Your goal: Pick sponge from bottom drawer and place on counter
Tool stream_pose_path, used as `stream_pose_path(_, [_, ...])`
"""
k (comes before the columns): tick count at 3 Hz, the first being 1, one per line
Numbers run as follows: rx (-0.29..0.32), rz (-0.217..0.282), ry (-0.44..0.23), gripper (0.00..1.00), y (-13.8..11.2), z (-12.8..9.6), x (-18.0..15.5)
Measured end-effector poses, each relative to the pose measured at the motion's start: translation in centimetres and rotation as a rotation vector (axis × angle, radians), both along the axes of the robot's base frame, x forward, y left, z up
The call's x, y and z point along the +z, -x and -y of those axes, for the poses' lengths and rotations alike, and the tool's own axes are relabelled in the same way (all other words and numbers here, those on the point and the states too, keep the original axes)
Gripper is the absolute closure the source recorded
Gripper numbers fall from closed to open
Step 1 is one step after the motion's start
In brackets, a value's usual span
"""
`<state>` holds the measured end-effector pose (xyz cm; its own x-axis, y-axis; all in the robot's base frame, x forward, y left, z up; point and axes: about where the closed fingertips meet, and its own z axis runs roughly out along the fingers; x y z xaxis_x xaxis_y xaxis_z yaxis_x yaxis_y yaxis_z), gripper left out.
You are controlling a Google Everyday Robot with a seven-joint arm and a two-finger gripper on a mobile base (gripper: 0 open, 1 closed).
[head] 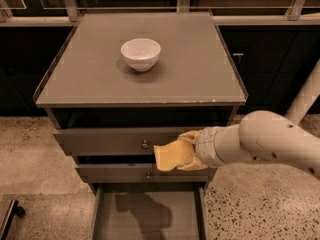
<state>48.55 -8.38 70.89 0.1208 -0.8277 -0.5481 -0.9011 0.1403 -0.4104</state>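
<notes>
The gripper (pixel 184 153) hangs before the upper drawers (pixel 110 141), fingers (pixel 190 136) clamped on the sponge (pixel 169 157) (pale yellow, tilted). Beneath, the bottom drawer (pixel 150 221) stands open. A white bowl (pixel 141 53) sits on the desk (pixel 200 79).

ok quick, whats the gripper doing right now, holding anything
Gripper: closed on the sponge, held in front of the two upper drawers, above the open bottom drawer.

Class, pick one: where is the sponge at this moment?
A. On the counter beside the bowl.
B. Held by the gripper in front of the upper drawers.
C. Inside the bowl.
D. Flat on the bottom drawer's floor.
B: the gripper grips the sponge midair, above the open bottom drawer.
</notes>
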Motion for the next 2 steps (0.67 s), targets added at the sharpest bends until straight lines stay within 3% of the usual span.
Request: stream_pose_path(2, [0.063, 0.06, 0.103, 1.0, -0.5, -1.5, 9.5])
